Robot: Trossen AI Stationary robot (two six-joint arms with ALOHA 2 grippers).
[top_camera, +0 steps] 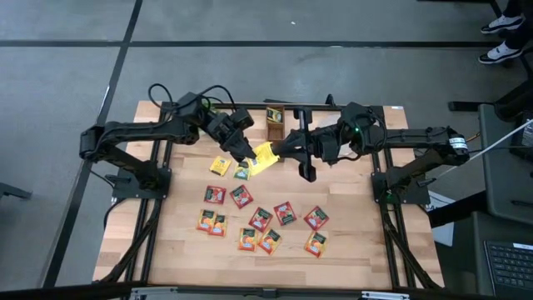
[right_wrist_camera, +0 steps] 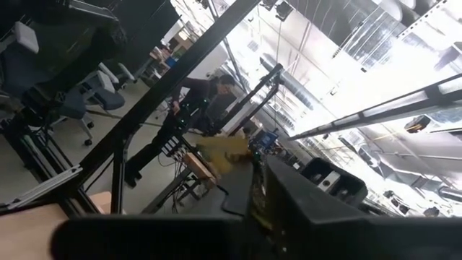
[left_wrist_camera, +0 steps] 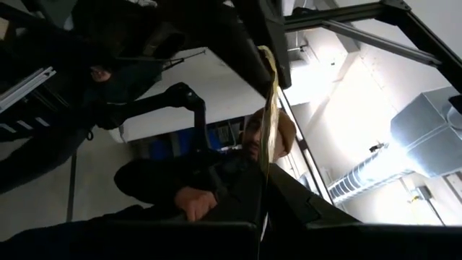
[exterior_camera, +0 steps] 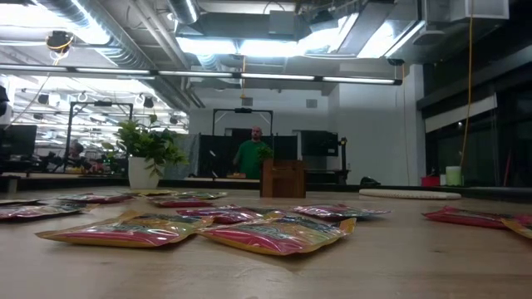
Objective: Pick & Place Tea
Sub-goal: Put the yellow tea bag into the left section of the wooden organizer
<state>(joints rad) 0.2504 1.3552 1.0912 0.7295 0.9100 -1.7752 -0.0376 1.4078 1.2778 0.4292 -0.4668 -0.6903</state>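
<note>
A yellow tea sachet (top_camera: 263, 157) hangs in the air above the table's far middle, between my two grippers. My left gripper (top_camera: 250, 155) reaches it from the left and is shut on it. My right gripper (top_camera: 278, 151) reaches it from the right and is also shut on it. In the left wrist view the sachet (left_wrist_camera: 270, 108) shows edge-on. In the right wrist view the sachet (right_wrist_camera: 225, 150) sticks out past the fingers. Several more red, orange, yellow and green sachets (top_camera: 260, 219) lie flat on the wooden table (top_camera: 358, 250). My left gripper pinches the yellow sachet's left edge (top_camera: 256, 158) between its two fingers, coming level from the table's left side. The sachet stands on edge in the hold (left_wrist_camera: 272, 137), lifted clear of the table. My right gripper pinches the sachet's right edge (top_camera: 271, 153) between its two fingers, coming from the table's right side. The sachet's end by the fingers (right_wrist_camera: 251, 167) is partly hidden by the dark fingers. The sachet is clear of the table.
A small brown wooden box (top_camera: 274, 122) stands at the table's far edge, just behind the grippers. The low view shows a potted plant (exterior_camera: 150, 149), a pale flat mat (exterior_camera: 407, 193) and a person (exterior_camera: 252, 154) beyond the table. Bare wood lies along the near edge.
</note>
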